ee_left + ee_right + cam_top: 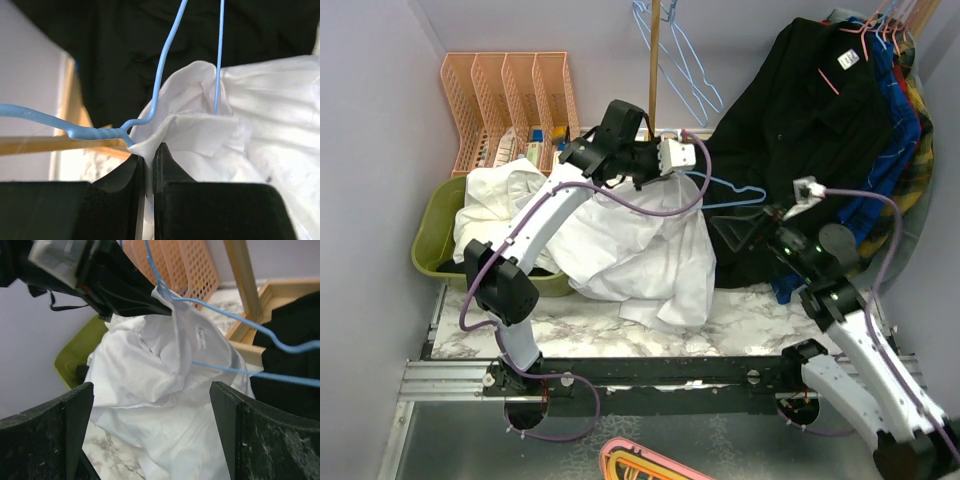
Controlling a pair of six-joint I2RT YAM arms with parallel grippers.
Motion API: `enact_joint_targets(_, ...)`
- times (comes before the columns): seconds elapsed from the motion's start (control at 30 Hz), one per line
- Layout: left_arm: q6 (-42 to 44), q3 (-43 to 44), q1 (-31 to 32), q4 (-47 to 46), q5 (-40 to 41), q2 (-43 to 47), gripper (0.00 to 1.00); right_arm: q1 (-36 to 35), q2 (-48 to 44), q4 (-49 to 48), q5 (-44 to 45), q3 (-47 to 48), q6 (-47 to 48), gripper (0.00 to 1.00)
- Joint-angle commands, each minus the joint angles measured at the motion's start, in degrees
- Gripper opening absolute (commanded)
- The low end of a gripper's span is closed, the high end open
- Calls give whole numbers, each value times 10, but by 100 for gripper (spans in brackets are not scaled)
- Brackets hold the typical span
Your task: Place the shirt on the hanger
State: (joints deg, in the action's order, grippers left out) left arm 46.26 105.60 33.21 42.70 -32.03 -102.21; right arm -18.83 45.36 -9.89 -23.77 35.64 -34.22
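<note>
The white shirt (650, 240) hangs in a crumpled bunch from my left gripper (688, 165), which is shut on a fold near its collar (148, 148). The light-blue hanger (740, 192) lies against that fold. Its twisted neck (95, 133) sits just left of my jaws, and two of its wires run into the fabric. In the right wrist view the shirt (165, 390) with its neck label (200, 337) and the hanger (235, 315) lie ahead. My right gripper (151, 390) is wide open and empty, right of the shirt (770, 225).
A black shirt (800, 120) and blue and plaid clothes (900, 120) hang at back right under pink hangers (880, 25). A wooden pole (653, 60) holds spare blue hangers. At left are an orange file rack (510, 100) and a green bin (440, 240) with a second white garment (495, 195).
</note>
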Motion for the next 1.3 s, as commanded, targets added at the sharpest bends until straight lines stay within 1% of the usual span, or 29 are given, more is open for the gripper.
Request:
enact_joint_targets(0.0, -92, 73, -4, -25, 91, 19, 0, -4, -162, 123, 159, 2, -11, 99)
enact_joint_targets(0.07, -112, 102, -4, -13, 94, 16, 0, -5, -226, 159, 209, -8, -38, 99)
enact_joint_targets(0.1, -127, 119, -4, -6, 98, 14, 0, -5, -247, 176, 216, -13, -51, 100)
enact_joint_targets(0.17, -154, 157, -2, 12, 101, 10, 0, -5, -270, 200, 196, -22, -85, 100)
enact_joint_targets(0.2, -170, 172, -1, 17, 104, 10, 0, -5, -268, 203, 175, -30, -100, 98)
enact_joint_targets(0.3, -198, 194, 1, 24, 106, 17, 0, -5, -227, 176, 96, -54, -152, 87)
enact_joint_targets(0.33, -203, 197, 0, 27, 102, 19, 0, -5, -206, 161, 77, -59, -162, 79)
enact_joint_targets(0.37, -206, 197, 0, 31, 96, 22, 0, -5, -188, 142, 61, -64, -169, 76)
enact_joint_targets(0.4, -206, 196, 0, 35, 88, 25, 0, -5, -172, 123, 55, -67, -176, 74)
enact_joint_targets(0.5, -201, 187, 1, 44, 79, 36, 0, -5, -126, 70, 63, -52, -195, 73)
enact_joint_targets(0.6, -196, 178, 1, 46, 95, 46, 0, -6, -63, 22, 55, -15, -221, 73)
enact_joint_targets(0.73, -193, 168, 0, 48, 106, 55, 0, -25, 23, -9, 35, 30, -259, 71)
enact_joint_targets(0.83, -192, 158, -3, 48, 111, 73, 0, -87, 61, -9, 75, 69, -259, 68)
enact_joint_targets(0.93, -198, 149, -11, 46, 111, 82, 0, -175, 89, 14, 180, 100, -238, 68)
enact_joint_targets(0.97, -202, 148, -16, 45, 106, 85, 0, -192, 99, 15, 197, 101, -239, 68)
enact_joint_targets(1.1, -217, 143, -33, 40, 87, 95, 0, -216, 139, -6, 233, 86, -266, 68)
enact_joint_targets(1.27, -220, 130, -41, 41, 76, 111, 0, -223, 169, 33, 305, 107, -255, 68)
